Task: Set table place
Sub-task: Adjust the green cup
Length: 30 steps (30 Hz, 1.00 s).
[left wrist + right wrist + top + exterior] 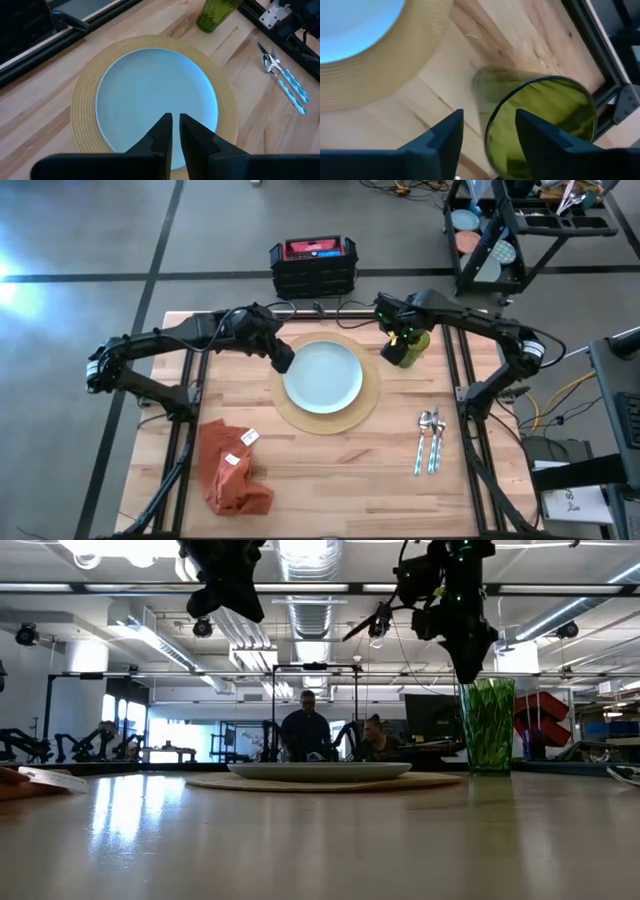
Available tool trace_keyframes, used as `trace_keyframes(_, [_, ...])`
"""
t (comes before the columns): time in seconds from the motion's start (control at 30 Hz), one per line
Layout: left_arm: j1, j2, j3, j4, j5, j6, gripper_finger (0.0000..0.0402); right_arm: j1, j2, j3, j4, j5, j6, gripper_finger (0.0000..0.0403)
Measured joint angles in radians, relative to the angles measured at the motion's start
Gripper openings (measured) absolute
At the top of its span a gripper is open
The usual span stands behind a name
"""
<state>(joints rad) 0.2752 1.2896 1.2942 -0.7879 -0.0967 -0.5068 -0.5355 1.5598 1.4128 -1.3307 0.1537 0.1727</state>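
Pale blue plate (pixel 322 376) sits centred on the round tan placemat (pixel 290 413), mid-frame on the bench (pixel 330 480). Green cup (pixel 412 350) stands upright to its right. Crumpled orange napkin (pixel 230 470) lies lower left, cutlery (pixel 429 442) lower right.

I work in a robotics lab, not a home, though a plate sits before me. My worktop (pixel 330 465) is a plank top on a black metal frame, standing on a grey concrete floor (pixel 80 240) marked with dark seams. Beyond the far edge sits a black crate with a red top (pixel 313 264), and a black wheeled cart (pixel 520 230) with cables trailing beside it. Level across the worktop I see an open industrial ceiling (pixel 310 610) with bare ducts and strip lights, more dark robot arms (pixel 60 745) on benches, and 2 people (pixel 335 735) seated among monitors.
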Motion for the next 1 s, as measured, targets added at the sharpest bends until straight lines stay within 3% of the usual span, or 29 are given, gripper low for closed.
trace_keyframes(0.27, [0.0,-0.005,-0.001,-0.051,-0.02,0.001,0.0021,-0.031,0.016,-0.059,0.057,0.003,-0.043,0.0097])
trace_keyframes(0.5, [0.001,-0.007,-0.001,-0.079,-0.077,0.018,0.0021,-0.067,0.015,-0.062,0.179,-0.035,-0.115,0.0007])
trace_keyframes(0.87, [0.001,-0.007,-0.001,-0.075,-0.078,0.01,0.0021,-0.084,0.1,-0.05,0.377,-0.082,-0.179,0.0003])
trace_keyframes(1.0, [0.001,-0.007,-0.001,-0.074,-0.078,-0.01,0.0021,-0.086,0.154,0.027,0.368,-0.1,-0.193,0.0003])
